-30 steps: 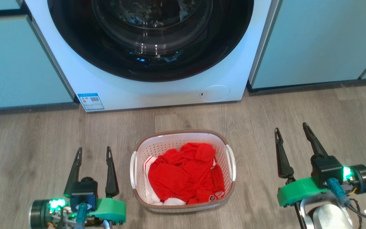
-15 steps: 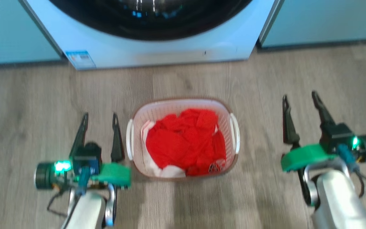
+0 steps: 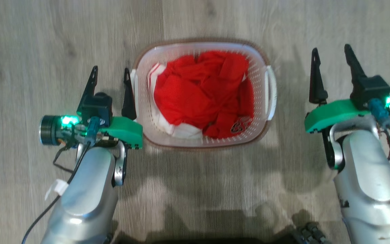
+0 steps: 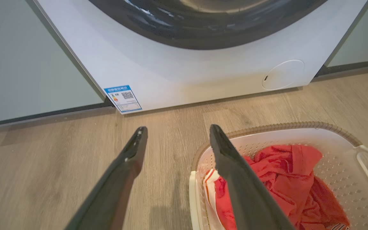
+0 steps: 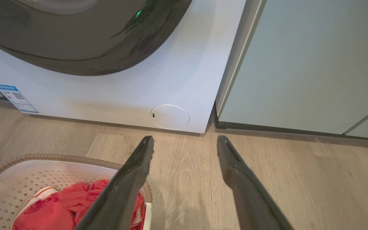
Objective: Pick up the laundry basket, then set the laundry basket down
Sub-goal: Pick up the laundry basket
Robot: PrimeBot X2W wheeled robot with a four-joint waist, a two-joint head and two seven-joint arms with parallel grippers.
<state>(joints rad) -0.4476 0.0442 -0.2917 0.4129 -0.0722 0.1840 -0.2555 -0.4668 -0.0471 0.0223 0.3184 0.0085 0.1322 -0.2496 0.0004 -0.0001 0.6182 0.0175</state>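
Note:
The laundry basket point(image 3: 261, 64) stands on the wooden floor, white and perforated with a brown rim band, holding red and white clothes point(image 3: 198, 91). My left gripper point(image 3: 111, 74) is open just beside the basket's left handle point(image 3: 134, 83), its inner finger close to the rim. On the other side my right gripper point(image 3: 330, 54) is open too, a short gap away from the right handle point(image 3: 271, 91). The left wrist view has the basket point(image 4: 299, 131) at lower right, under my inner finger. The right wrist view has the basket point(image 5: 43, 159) at lower left.
A white front-loading washing machine point(image 4: 184, 73) stands ahead of both grippers, with pale cabinet fronts point(image 5: 305, 64) on either side. Bare wooden floor point(image 3: 29, 51) surrounds the basket.
The head camera has tilted down, so the washing machine has left its view. Both grippers have come closer to the basket's sides, the left one nearly against it. Both stay open.

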